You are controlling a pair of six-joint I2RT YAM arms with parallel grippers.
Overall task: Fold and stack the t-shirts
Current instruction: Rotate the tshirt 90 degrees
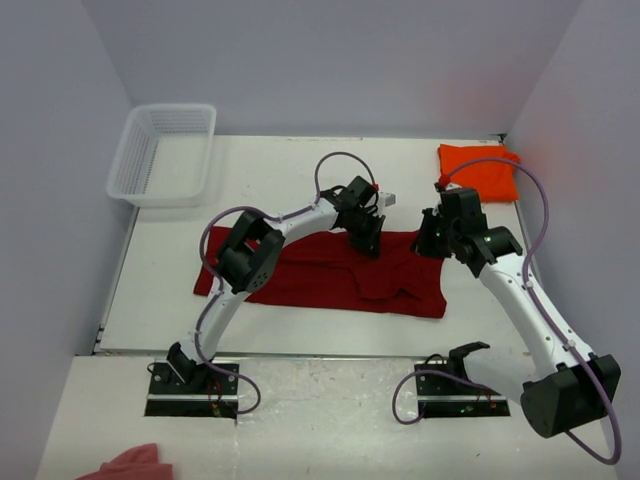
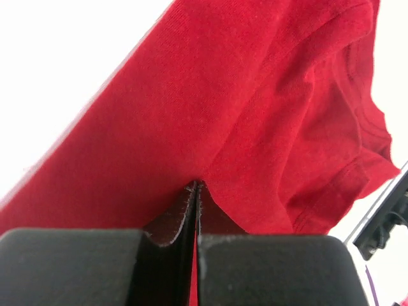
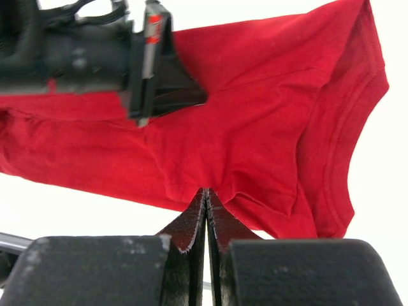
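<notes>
Left pincer (image 2: pixel 194 186): my jaws are fully closed, pads pressed flat together, with a fold of the crimson t-shirt (image 1: pixel 330 275) nipped at the tips.
Right pincer (image 3: pixel 205 191): my jaws are fully closed here too; the tips are empty, above the same shirt.
Grip points: my left pincer bites the crimson t-shirt's far edge near its middle; my right grips nothing.
Crimson t-shirt: spread as a long band on the table (image 1: pixel 290 170), wrinkled on its right half, its bulk lying nearer than both my pincers.
Orange t-shirt (image 1: pixel 478 170): small folded rectangle, beyond the crimson t-shirt's right end, apart from it; neither pincer touches it.
Basket (image 1: pixel 165 150): white mesh, beyond the crimson t-shirt's left end, apart from it.
</notes>
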